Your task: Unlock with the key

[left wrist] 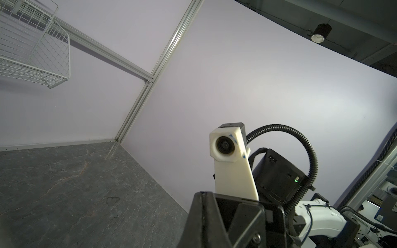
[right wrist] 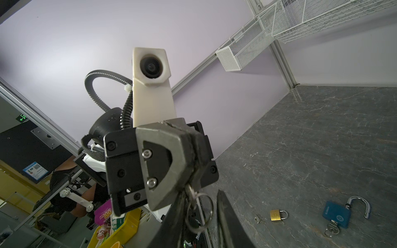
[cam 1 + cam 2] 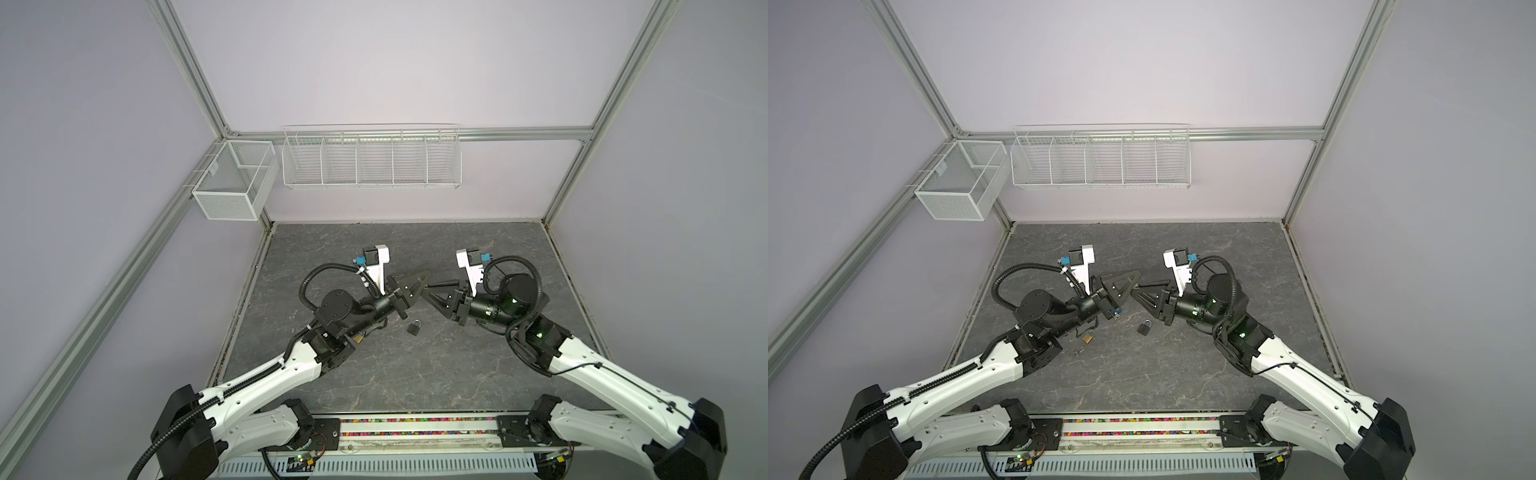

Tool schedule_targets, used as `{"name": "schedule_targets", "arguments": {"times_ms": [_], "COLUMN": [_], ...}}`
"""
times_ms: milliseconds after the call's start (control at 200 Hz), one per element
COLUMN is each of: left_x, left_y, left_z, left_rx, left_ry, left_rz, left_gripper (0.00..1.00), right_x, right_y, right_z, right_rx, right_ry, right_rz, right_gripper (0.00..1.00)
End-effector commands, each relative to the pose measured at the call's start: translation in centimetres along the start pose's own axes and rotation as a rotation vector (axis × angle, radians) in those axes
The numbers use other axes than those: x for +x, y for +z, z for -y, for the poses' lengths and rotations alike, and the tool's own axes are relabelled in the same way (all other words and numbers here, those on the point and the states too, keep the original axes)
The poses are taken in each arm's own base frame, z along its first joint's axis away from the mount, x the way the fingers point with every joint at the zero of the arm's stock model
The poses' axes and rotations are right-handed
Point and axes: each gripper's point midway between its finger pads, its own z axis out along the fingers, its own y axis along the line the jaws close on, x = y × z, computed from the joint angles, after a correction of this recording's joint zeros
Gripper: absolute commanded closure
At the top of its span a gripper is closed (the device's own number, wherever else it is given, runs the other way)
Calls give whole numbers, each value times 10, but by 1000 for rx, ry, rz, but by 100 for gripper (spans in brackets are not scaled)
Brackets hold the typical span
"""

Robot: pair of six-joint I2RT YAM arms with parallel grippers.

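**Markings.** The blue padlock [image 2: 336, 214] carries a line of white lettering along one edge and a round white emblem on its face. The lettering is too small to read with certainty. The brass padlock [image 2: 276, 215] bears stamped marks that cannot be read. Outside the cell, the right wrist view shows a green exit sign [image 2: 22, 117] with an arrow and a blue label [image 2: 35, 170] with a QR code.

**Key.** The key [image 2: 190, 194] is silver, and a wire key ring [image 2: 211, 209] hangs from it. The left hand [image 2: 189, 182] is raised above the middle of the worktop [image 2: 322, 139]. It is closed flat on the key, which protrudes from its tip. The right hand [image 2: 200, 199] faces it tip to tip. Its fingers stand a narrow gap apart with the key ring between them. Whether they touch the ring cannot be told.

**Locks.** Three padlocks, one blue, one brass and one black, lie on the worktop, nearer than the hands.
- The blue padlock has its shackle swung open, and a second key [image 2: 332, 229] is seated in its keyhole.
- The brass padlock lies to the left of the blue one, close to the left arm, with its shackle closed.
- A small loose key [image 2: 258, 219] lies just left of the brass padlock.
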Motion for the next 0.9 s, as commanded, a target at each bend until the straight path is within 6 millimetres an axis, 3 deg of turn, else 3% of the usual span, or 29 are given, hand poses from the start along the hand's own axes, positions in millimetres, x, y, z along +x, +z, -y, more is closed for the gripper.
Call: {"name": "schedule_targets", "arguments": {"times_ms": [0,545,895], "left_x": [0,7,10], "left_y": [0,1,2], "left_z": [9,12,13], "left_rx": [33,59,63], "left_ry": [9,-13,-14], "left_rz": [-3,-37,-61], "left_gripper": [100,100,100], "right_x": [-19,-24,-23], "right_y": [-4,-6,-8], "right_z": [-17,-28,-29], "right_rx": [-42,-69,-64], "right_ry": [-57,-100,-113], "right_rz": [52,48,44], "right_gripper": [74,81,92]}}
